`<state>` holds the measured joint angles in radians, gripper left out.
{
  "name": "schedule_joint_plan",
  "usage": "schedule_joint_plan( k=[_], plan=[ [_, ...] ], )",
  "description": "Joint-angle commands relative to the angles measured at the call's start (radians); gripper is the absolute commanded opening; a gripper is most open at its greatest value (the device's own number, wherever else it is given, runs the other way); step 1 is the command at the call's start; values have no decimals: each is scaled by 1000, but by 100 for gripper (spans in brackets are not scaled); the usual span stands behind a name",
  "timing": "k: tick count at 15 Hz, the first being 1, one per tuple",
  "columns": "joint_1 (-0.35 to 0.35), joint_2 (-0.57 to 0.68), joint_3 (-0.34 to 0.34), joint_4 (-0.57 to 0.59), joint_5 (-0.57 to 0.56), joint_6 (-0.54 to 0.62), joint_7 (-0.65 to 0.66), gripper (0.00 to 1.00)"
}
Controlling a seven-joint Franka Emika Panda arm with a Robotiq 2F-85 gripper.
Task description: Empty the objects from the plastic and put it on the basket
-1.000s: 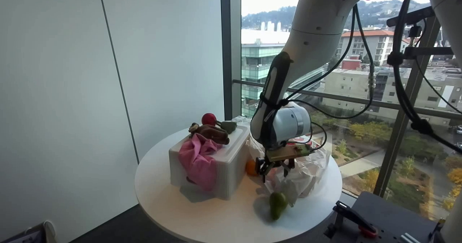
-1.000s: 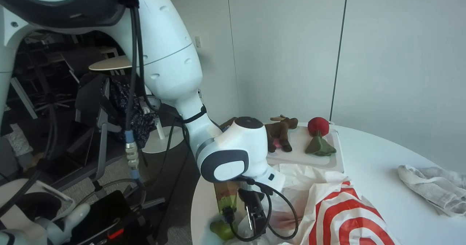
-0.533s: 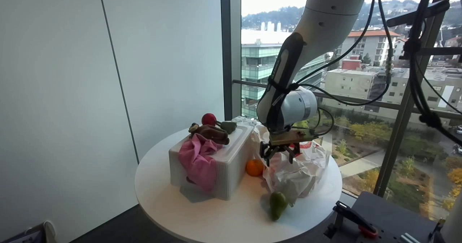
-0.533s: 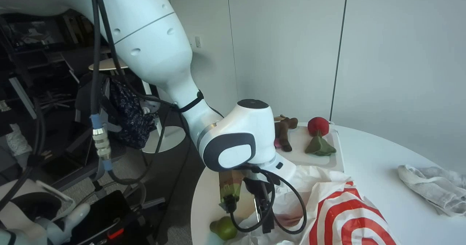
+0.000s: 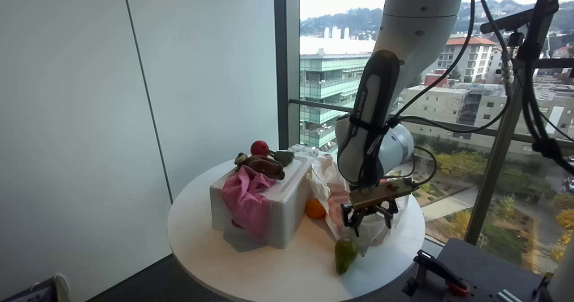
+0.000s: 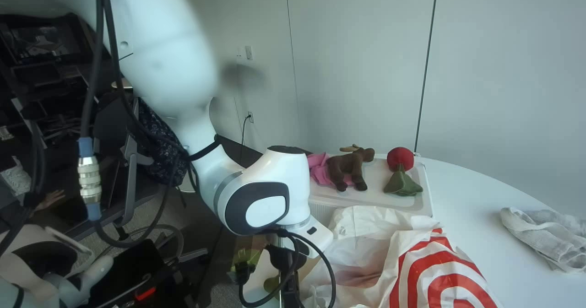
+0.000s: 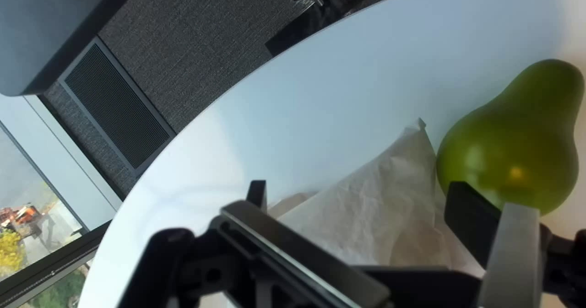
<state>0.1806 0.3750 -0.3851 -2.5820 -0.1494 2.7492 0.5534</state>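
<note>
In an exterior view the box (image 5: 293,207) stands on the table (image 5: 278,275), with the bag (image 5: 320,176) just beside it on the right and the orange (image 5: 315,208) between the two. The pear (image 5: 345,256) lies in front of the bag (touching or only just apart, I cannot tell), and the gripper (image 5: 373,229) hangs over the bag. A cloth (image 5: 246,207) hangs over the front edge of the box; a toy animal (image 5: 264,166) lies partly on it, with another toy (image 5: 259,148) behind the toy animal. A window (image 5: 336,6) stands behind the table.
</note>
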Motion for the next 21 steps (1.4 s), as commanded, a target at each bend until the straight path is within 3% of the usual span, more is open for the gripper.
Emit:
schedule_joint_plan(
  k=[1,6,11,16,21],
  plan=[
    [34,-73,13,-100,-10,37,65,100],
    [-11,-105,138,-149,93,72,40,100],
    [-70,-60,285,-137,284,249,-4,100],
    [0,50,237,-120,321,507,-1,100],
    [-18,156,274,-92,423,628,-63,100]
  ],
)
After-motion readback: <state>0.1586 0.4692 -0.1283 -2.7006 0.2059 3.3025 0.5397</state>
